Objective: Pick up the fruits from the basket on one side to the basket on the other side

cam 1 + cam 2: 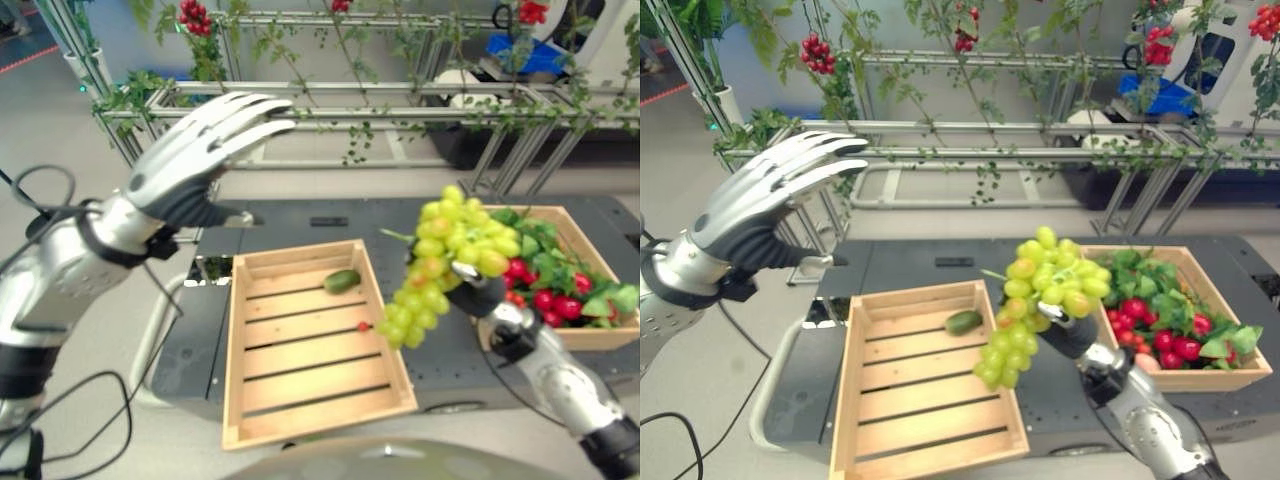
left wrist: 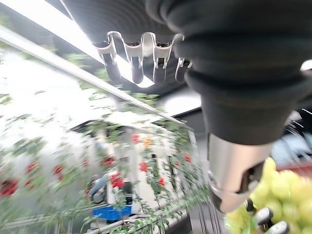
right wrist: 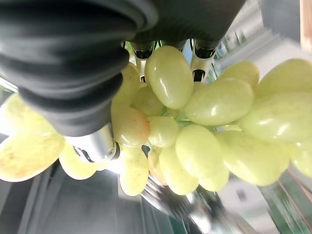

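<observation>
A big bunch of green grapes (image 1: 450, 255) hangs in the air between the two wooden baskets, with my right hand (image 1: 478, 293) shut on it from below. Its lower end droops over the right rim of the left basket (image 1: 300, 395). That basket holds a small green fruit (image 1: 342, 281) and a tiny red berry (image 1: 363, 326). The right basket (image 1: 575, 237) is full of red fruits (image 1: 555, 302) and green leaves. My left hand (image 1: 195, 165) is raised high at the left, fingers straight and spread, holding nothing. The grapes (image 3: 204, 112) press against my right hand's fingers (image 3: 200, 61) in the right wrist view.
Both baskets rest on a dark low table (image 1: 330, 218). Behind it runs a metal frame (image 1: 400, 95) hung with green vines and red berry clusters (image 1: 195, 17). Grey floor lies to the left of the table.
</observation>
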Robot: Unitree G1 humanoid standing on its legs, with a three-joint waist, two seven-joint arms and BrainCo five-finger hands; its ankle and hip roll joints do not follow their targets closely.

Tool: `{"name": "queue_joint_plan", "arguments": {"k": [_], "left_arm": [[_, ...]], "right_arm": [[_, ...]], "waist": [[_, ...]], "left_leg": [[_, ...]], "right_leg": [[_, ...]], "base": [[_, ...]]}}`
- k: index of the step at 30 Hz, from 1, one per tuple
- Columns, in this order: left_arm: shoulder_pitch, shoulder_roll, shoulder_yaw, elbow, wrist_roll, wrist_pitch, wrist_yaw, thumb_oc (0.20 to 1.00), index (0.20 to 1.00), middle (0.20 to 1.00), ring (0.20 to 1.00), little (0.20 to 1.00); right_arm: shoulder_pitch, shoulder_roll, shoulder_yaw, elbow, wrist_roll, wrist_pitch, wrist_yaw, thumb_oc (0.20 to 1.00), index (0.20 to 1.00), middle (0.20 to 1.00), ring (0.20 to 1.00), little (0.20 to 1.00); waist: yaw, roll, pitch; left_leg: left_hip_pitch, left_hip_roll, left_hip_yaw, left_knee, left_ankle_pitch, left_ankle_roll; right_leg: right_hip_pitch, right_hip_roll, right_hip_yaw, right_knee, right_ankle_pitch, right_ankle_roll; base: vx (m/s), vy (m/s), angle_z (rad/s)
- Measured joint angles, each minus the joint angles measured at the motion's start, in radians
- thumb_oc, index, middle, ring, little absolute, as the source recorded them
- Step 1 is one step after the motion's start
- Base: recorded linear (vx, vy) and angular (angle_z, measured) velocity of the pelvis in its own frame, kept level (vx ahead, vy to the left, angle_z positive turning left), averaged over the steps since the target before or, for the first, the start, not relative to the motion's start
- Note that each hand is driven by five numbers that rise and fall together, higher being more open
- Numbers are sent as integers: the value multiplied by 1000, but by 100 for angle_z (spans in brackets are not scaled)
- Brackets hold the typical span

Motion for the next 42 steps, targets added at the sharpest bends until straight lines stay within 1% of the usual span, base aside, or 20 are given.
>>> {"name": "queue_joint_plan", "arguments": {"k": [1, 4, 10, 12, 14, 15, 16, 17, 19, 20, 22, 23, 24, 27, 31, 33, 35, 37, 39, 42], "left_arm": [[27, -34, 26, 2, -50, 4, -30, 1000, 1000, 1000, 1000, 1000], [81, -122, 98, 27, -163, 7, -77, 1000, 1000, 1000, 1000, 1000], [128, -186, 121, 74, -237, 29, -109, 1000, 1000, 1000, 1000, 1000], [165, -251, 118, 114, -279, 32, -119, 1000, 1000, 1000, 1000, 1000], [204, -380, 117, 235, -375, 60, -139, 1000, 1000, 1000, 1000, 1000], [204, -425, 120, 280, -420, 79, -142, 1000, 1000, 1000, 1000, 1000], [222, -454, 118, 315, -454, 105, -144, 1000, 1000, 1000, 1000, 1000], [275, -474, 113, 353, -479, 149, -154, 1000, 1000, 1000, 1000, 1000], [322, -490, 81, 434, -510, 179, -161, 1000, 1000, 1000, 1000, 1000], [326, -498, 59, 507, -523, 201, -165, 1000, 1000, 1000, 1000, 1000], [332, -505, 38, 565, -548, 232, -163, 1000, 1000, 1000, 1000, 1000], [333, -512, 29, 606, -560, 223, -163, 1000, 1000, 1000, 1000, 1000], [302, -522, 19, 704, -582, 233, -152, 1000, 1000, 1000, 1000, 1000], [311, -524, -13, 816, -579, 249, -128, 1000, 1000, 1000, 1000, 1000], [342, -564, -8, 773, -587, 258, -129, 1000, 1000, 1000, 1000, 1000], [350, -568, -11, 726, -606, 261, -146, 1000, 1000, 1000, 1000, 1000], [349, -566, -11, 629, -659, 264, -164, 1000, 1000, 1000, 1000, 1000], [344, -563, -9, 574, -675, 265, -172, 1000, 1000, 1000, 1000, 1000], [342, -539, -10, 430, -684, 262, -182, 1000, 1000, 1000, 1000, 1000], [320, -510, -9, 368, -684, 249, -191, 1000, 1000, 1000, 1000, 1000]], "right_arm": [[8, 3, -30, 0, -10, 0, 0, 200, 200, 200, 200, 200], [19, 15, -111, 3, -40, -5, 0, 200, 200, 200, 200, 200], [16, 52, -177, 19, -49, -37, -19, 200, 200, 200, 200, 200], [17, 68, -182, 33, -61, -46, -35, 200, 200, 200, 200, 200], [20, 98, -199, 39, -81, -61, -64, 200, 200, 200, 200, 200], [24, 104, -211, 41, -97, -65, -73, 200, 200, 200, 200, 200], [29, 110, -219, 44, -106, -70, -83, 200, 200, 200, 200, 200], [40, 128, -244, 48, -128, -79, -101, 200, 200, 200, 200, 200], [45, 141, -279, 79, -177, -107, -143, 200, 200, 200, 200, 200], [43, 145, -297, 83, -205, -118, -171, 200, 200, 200, 200, 200], [36, 161, -299, 83, -216, -136, -191, 200, 200, 200, 200, 200], [36, 163, -299, 83, -227, -143, -200, 200, 200, 200, 200, 200], [24, 168, -298, 83, -239, -147, -216, 200, 200, 200, 200, 200], [12, 172, -299, 82, -245, -163, -234, 200, 200, 200, 200, 200], [19, 179, -301, 75, -245, -164, -234, 200, 200, 200, 200, 200], [19, 180, -302, 73, -246, -164, -235, 200, 200, 200, 200, 200], [15, 183, -302, 72, -254, -168, -241, 200, 200, 200, 200, 200], [15, 185, -302, 71, -255, -171, -248, 200, 200, 200, 200, 200], [15, 185, -303, 71, -269, -182, -267, 200, 200, 200, 200, 200], [16, 185, -302, 71, -283, -187, -280, 200, 200, 200, 200, 200]], "waist": [[1, -7, 0], [-1, -8, 0], [0, -12, -2], [-2, -13, -2], [-2, -9, -5], [-2, -5, -7], [-2, -6, -7], [-2, -18, -4], [-3, -30, -2], [0, -28, -1], [-2, -28, 0], [-5, -29, 3], [-3, -21, 8], [-9, -21, 15], [-12, -35, 24], [-25, -46, 26], [-27, -51, 31], [-29, -53, 30], [-30, -50, 43], [-31, -40, 62]], "left_leg": [[0, 1, 5, 0, 0, 0], [2, 2, 13, 0, -1, 0], [3, 4, 16, 0, -1, 0], [2, 3, 18, 0, -1, 0], [1, 3, 20, 0, -2, 1], [1, 2, 21, 0, -2, 2], [0, 1, 21, 0, -2, 2], [0, 0, 23, 0, -2, 2], [1, 0, 37, 1, -3, 2], [0, 4, 44, 1, -4, 4], [1, 3, 46, 0, -4, 5], [2, -3, 50, 1, -3, 6], [7, -1, 61, 1, -5, 8], [14, -3, 76, 0, -8, 15], [19, -4, 102, 0, -12, 21], [18, -7, 106, 0, -12, 23], [20, -8, 116, 0, -9, 27], [20, -10, 123, 0, -9, 28], [25, -10, 137, 0, -8, 34], [36, -12, 173, 0, -16, 40]], "right_leg": [[-2, 0, 5, 0, 0, 0], [-2, 0, 9, 0, 1, -1], [-2, 0, 10, 1, 2, -3], [-11, 1, 13, 6, 2, -2], [-16, 1, 19, 9, 2, -2], [-15, -1, 23, 9, 2, -2], [-16, 0, 23, 10, 2, -2], [-20, -1, 25, 10, 2, -2], [-28, -2, 35, 15, 1, -2], [-32, -3, 40, 19, 0, 1], [-35, -2, 42, 25, -1, 2], [-42, -3, 48, 36, 2, -1], [-48, -6, 57, 49, -2, 3], [-57, -10, 68, 64, -4, 8], [-77, -16, 93, 90, -8, 13], [-84, -20, 98, 98, -9, 15], [-91, -22, 107, 111, -8, 16], [-98, -22, 114, 116, -7, 17], [-108, -25, 118, 139, -3, 17], [-134, -33, 117, 172, -1, 21]], "base": [[11, 16, -6], [9, 14, -4], [0, 0, 0], [-22, 27, -6], [-22, 30, -8], [-9, 28, -7], [-14, 33, -6], [-42, 77, -7], [-40, 64, -13], [-14, 22, -10], [-65, 77, -8], [-82, 93, -17], [-42, 48, -23], [-50, 66, -20], [-24, 45, -20], [-13, 42, -4], [-27, 65, -10], [-28, 54, -15], [-45, 95, -21], [-35, 70, -39]]}}
